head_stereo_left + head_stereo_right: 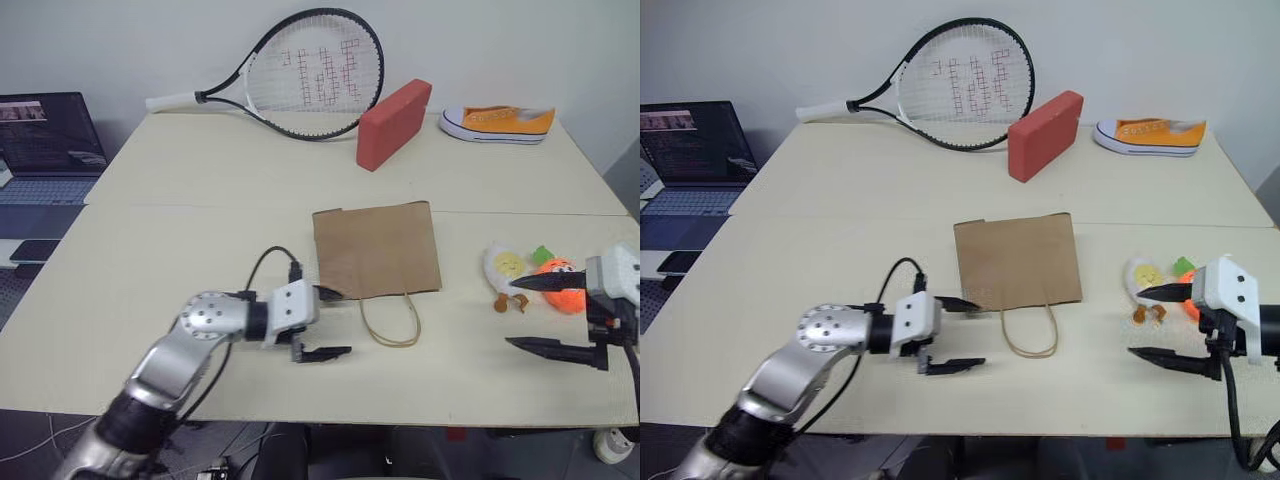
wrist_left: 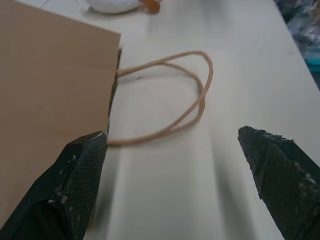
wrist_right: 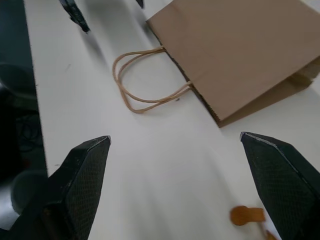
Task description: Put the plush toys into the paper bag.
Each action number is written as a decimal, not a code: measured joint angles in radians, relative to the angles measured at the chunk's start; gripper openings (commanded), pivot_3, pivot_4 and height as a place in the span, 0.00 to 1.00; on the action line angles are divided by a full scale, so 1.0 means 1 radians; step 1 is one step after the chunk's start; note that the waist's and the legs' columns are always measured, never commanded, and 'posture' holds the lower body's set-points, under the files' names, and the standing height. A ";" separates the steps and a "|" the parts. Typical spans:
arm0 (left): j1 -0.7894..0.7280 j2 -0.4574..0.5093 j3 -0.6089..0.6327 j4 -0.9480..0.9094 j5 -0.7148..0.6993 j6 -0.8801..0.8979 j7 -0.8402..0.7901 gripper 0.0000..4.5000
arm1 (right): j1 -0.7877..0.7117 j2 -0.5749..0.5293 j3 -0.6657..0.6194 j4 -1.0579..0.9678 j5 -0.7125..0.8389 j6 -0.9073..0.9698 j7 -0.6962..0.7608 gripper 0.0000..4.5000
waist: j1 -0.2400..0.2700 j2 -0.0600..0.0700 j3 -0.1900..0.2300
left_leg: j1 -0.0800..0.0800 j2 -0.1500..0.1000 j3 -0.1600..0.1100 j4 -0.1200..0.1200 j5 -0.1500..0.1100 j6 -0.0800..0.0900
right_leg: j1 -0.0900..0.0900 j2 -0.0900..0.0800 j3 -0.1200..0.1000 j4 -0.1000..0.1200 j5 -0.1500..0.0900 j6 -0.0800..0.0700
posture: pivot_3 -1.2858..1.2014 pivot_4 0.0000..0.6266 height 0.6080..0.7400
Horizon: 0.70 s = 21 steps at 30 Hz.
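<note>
While the paper bag (image 1: 376,248) lies flat mid-surface, mouth toward the released left claw (image 1: 330,322), the plush toys (image 1: 530,276) (soft, light; pinch mid-body) sit just beside the released right claw (image 1: 527,313), with racket (image 1: 300,75), red block (image 1: 392,122) and sneaker (image 1: 497,122) well clear.

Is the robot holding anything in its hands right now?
No. Both the left gripper and the right gripper are open and empty. The paper bag lies flat, and the toys sit untouched.
</note>
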 measured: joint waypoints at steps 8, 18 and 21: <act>-0.112 -0.158 -0.092 0.198 0.095 -0.104 0.008 1.00 | 0.023 0.028 -0.025 -0.056 0.028 0.068 -0.056 0.97 | 0.004 0.000 0.000 | 0.000 -0.001 -0.001 -0.001 0.000 0.000 | 0.000 0.000 0.000 0.000 0.000 0.001 | 0.52 0.24 1.00; -0.187 -0.285 -0.164 0.407 0.189 -0.263 0.025 0.52 | 0.020 0.033 -0.029 -0.067 0.032 0.086 -0.072 1.00 | 0.006 0.000 0.000 | -0.001 -0.001 -0.002 0.000 0.000 0.000 | 0.001 0.000 0.000 -0.001 0.001 0.002 | 0.52 0.24 1.00; -0.206 -0.298 -0.163 0.435 0.184 -0.278 0.018 0.32 | 0.021 0.034 -0.034 -0.072 0.033 0.089 -0.072 1.00 | 0.006 0.000 0.000 | -0.001 -0.001 -0.002 0.000 0.000 0.000 | 0.001 0.000 0.000 -0.001 0.001 0.002 | 0.52 0.24 1.00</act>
